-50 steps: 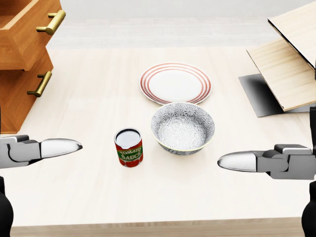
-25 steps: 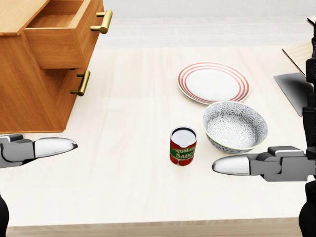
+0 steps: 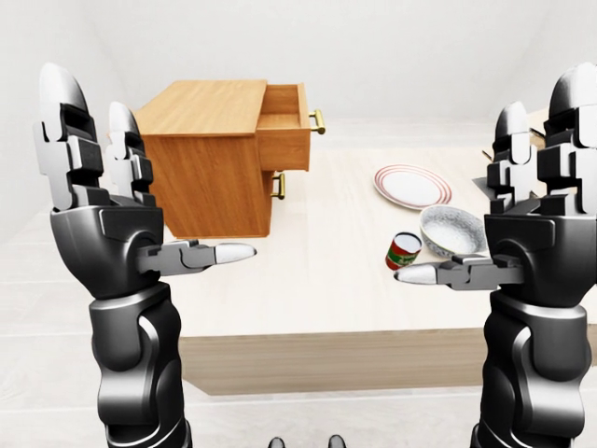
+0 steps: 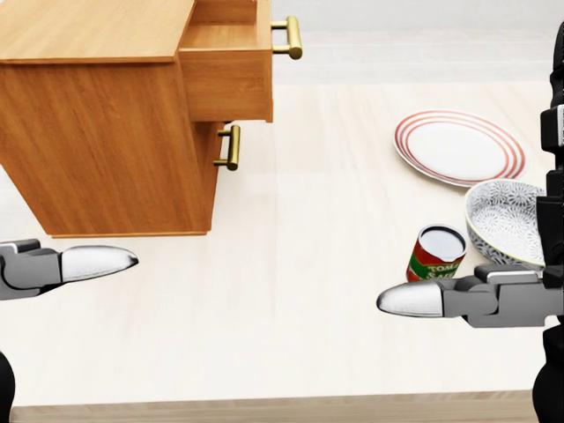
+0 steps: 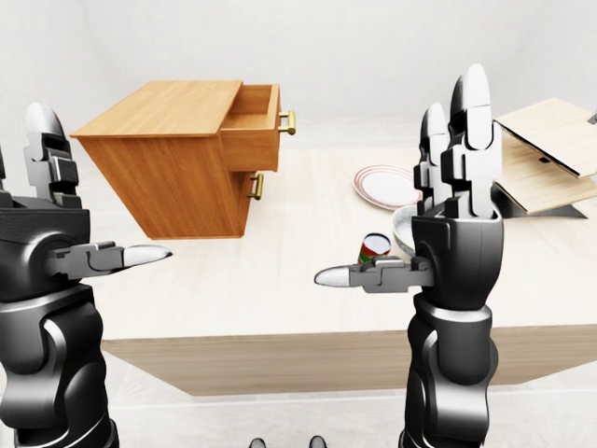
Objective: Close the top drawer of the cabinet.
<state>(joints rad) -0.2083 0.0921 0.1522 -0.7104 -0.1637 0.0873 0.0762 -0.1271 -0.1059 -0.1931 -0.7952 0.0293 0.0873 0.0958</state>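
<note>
1. I see the cabinet (image 4: pixel 106 132) at the upper left of the head view, standing on the pale table (image 4: pixel 291 291). Its top drawer (image 4: pixel 227 75) is pulled out toward the right of the view, with the inside open to sight.
2. The drawer's brass handle (image 4: pixel 289 37) sticks out at its right end. A second brass handle (image 4: pixel 229 146) sits on the shut drawer below it.
3. My left hand (image 3: pixel 103 177) is raised at the left of the left-eye view, fingers spread and pointing up, thumb (image 3: pixel 219 253) stretched out sideways. It holds nothing and is well apart from the cabinet.
4. My right hand (image 5: pixel 457 187) is raised the same way at the right, fingers straight up and released, thumb (image 5: pixel 350 276) pointing left (nothing is in it either).
5. In the head view the two thumb tips show, one at the left edge and one at the lower right, both hanging over the table.
6. A tomato sauce can (image 4: pixel 436 254) stands upright just above my right thumb in the head view. Just to its right is a patterned bowl (image 4: pixel 504 220), partly hidden by my arm.
7. A red-ringed plate (image 4: pixel 458 146) lies above the bowl, near it.
8. Some flat wooden boards (image 5: pixel 550 154) lie at the far right of the right-eye view.
</note>
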